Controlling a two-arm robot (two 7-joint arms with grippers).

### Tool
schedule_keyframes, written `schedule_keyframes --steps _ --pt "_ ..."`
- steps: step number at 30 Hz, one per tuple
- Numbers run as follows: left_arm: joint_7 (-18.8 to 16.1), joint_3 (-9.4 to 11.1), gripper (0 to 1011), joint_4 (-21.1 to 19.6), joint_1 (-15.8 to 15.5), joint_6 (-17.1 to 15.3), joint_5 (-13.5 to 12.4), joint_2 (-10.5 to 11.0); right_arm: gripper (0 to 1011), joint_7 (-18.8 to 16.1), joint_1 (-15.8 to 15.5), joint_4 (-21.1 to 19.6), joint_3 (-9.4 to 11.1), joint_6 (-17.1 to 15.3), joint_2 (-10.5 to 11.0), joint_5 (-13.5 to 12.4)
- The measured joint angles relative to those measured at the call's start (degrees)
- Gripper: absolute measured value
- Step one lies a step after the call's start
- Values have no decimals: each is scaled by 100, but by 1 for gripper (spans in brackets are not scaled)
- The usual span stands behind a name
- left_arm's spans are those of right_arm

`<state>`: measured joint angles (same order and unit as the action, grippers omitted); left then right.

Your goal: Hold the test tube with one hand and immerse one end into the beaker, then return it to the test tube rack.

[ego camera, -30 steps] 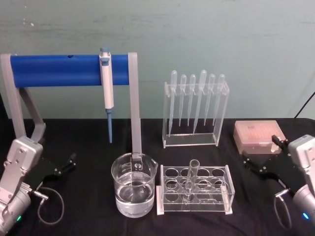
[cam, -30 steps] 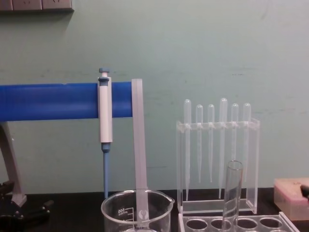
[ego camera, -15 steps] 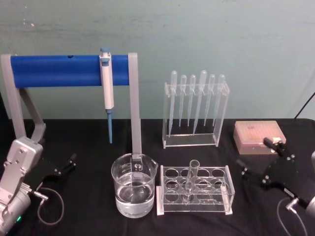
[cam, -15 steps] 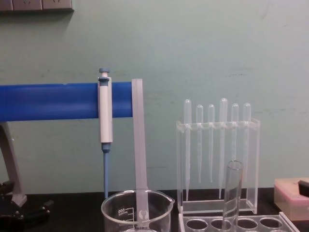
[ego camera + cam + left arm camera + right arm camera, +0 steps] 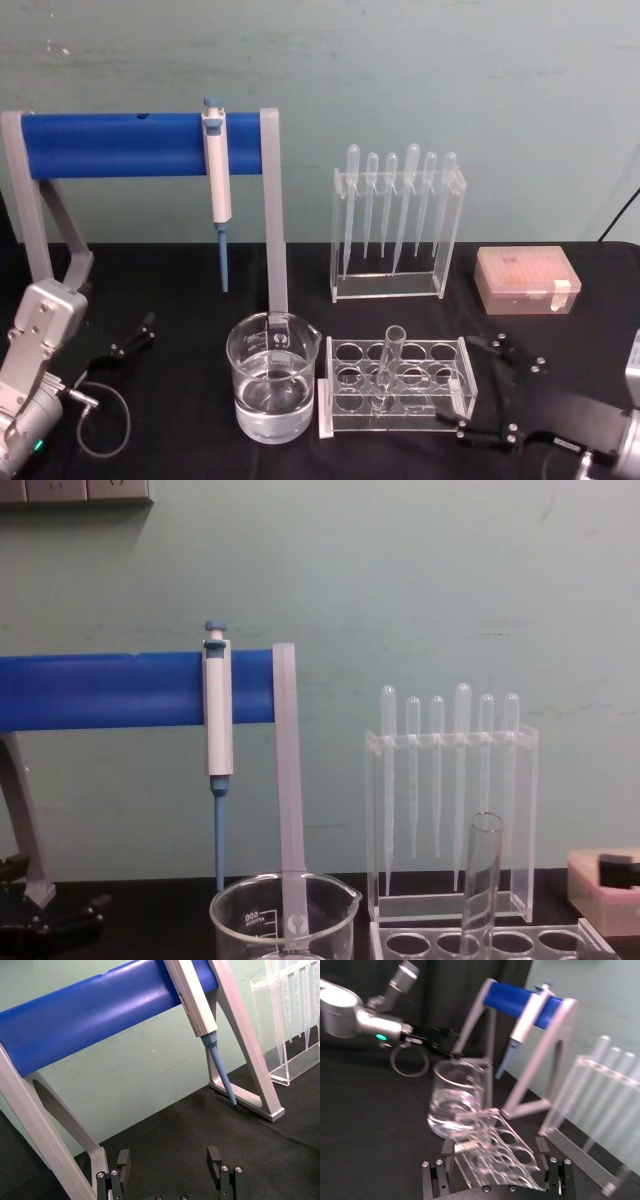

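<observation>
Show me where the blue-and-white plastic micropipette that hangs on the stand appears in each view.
Head view: blue-and-white plastic micropipette left of centre, hanging from the blue cylindrical bar at its right end.
Chest view: micropipette left of centre, on the bar.
Left wrist view: micropipette slanting across the bar's end.
Right wrist view: micropipette on the bar, beyond the clear glass beaker.
Shared landmark: the blue bar.

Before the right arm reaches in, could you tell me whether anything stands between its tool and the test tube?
Only the rack itself: the open right tool is by its right end, with empty holes between it and the tube. The tube's top rises free above the rack.
</observation>
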<state>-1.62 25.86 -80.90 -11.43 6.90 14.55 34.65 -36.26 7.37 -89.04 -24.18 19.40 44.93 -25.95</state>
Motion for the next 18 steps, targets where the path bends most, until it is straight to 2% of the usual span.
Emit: schedule_keyframes --steps 8,18 --pt "0 0 1000 0 0 0 0 0 1002 -602 413 249 -162 -44 -374 -149" --pt "0 0 1000 0 0 0 0 0 1000 -850 863 645 -305 -260 -790 -12"
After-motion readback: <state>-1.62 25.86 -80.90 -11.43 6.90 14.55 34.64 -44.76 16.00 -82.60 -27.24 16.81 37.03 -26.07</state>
